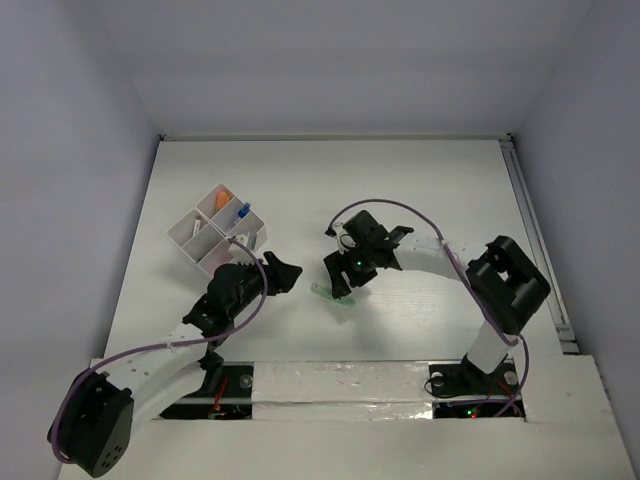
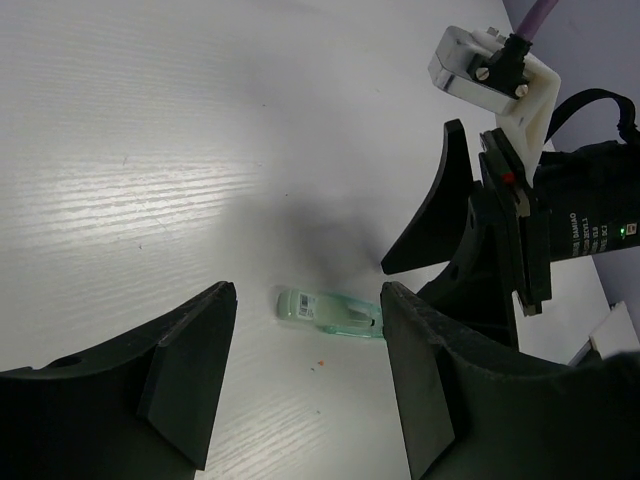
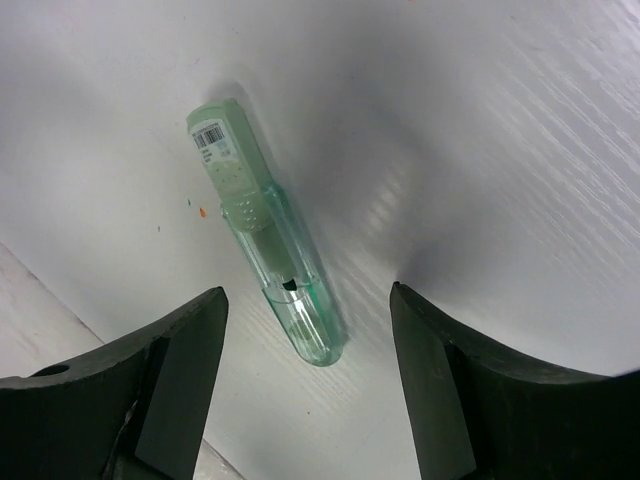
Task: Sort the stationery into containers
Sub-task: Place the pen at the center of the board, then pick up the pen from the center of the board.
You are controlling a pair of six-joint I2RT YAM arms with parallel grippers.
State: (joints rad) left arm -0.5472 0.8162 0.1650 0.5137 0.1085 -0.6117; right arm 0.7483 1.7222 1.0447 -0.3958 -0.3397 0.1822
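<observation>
A pale green translucent pen-like piece of stationery (image 1: 334, 295) lies flat on the white table. In the right wrist view this green piece (image 3: 262, 232) has its clear rounded end between my right gripper's (image 3: 308, 310) open fingers, and neither finger touches it. My left gripper (image 2: 305, 325) is open and empty, facing the same green piece (image 2: 325, 309) from the left, with the right arm's fingers (image 2: 435, 215) just beyond it. The white containers (image 1: 200, 240) stand at the left and hold an orange piece (image 1: 224, 198) and a blue-tipped item (image 1: 243, 210).
The two grippers (image 1: 290, 272) (image 1: 338, 278) stand close together near the table's middle. A tiny orange crumb (image 3: 202, 211) lies beside the green piece. A white rail (image 1: 535, 230) runs along the table's right edge, and a taped strip (image 1: 340, 380) crosses the front.
</observation>
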